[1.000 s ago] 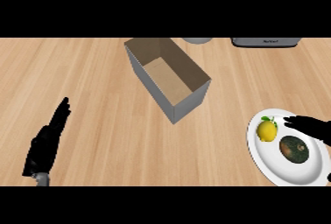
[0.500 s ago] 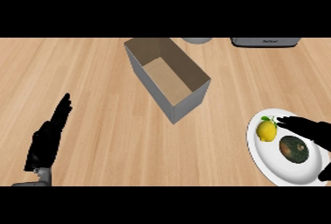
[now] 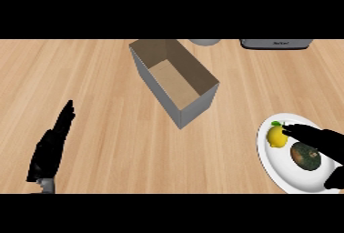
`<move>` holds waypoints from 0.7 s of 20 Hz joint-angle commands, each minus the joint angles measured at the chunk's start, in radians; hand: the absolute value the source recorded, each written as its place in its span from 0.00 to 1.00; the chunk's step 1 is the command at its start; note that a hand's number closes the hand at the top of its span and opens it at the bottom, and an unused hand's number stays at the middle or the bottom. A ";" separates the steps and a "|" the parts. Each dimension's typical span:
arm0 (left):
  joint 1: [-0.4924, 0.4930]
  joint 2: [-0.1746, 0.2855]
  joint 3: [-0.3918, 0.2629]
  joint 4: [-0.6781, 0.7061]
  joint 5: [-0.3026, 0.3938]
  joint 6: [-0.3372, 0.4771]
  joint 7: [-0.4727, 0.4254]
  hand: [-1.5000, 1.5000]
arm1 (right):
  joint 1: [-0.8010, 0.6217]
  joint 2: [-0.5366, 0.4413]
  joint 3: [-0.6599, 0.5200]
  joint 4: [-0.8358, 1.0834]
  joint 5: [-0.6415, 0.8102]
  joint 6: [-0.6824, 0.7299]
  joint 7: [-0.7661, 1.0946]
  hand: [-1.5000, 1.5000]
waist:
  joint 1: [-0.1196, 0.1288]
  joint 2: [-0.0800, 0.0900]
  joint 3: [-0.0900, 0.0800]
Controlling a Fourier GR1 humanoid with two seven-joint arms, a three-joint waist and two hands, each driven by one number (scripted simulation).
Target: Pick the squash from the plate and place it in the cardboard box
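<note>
Squash: lay dark and round on the white plate at the counter's right edge, just beside a yellow lemon. Right hand: hung over it, fingers straight and apart, tips near the lemon (contact impossible to tell). Left hand: rested at lower left, fingers straight, holding nothing. Cardboard box: stood open mid-counter, well apart from the plate.

Mottled dark squash on white plate, open cardboard box upright
</note>
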 commanded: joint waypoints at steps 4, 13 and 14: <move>-0.030 -0.044 -0.002 0.037 -0.035 0.013 -0.015 0.50 | -0.045 0.034 -0.013 0.100 0.057 -0.013 -0.041 1.00 | 0.000 0.001 0.001; 0.014 -0.034 -0.012 -0.079 -0.045 -0.015 0.074 0.50 | -0.047 0.074 -0.102 0.122 0.038 -0.269 -0.084 1.00 | 0.002 0.001 0.001; -0.068 -0.021 0.041 0.059 -0.026 -0.016 0.014 0.50 | -0.064 0.043 -0.118 0.090 0.016 -0.219 -0.109 1.00 | -0.003 0.001 0.001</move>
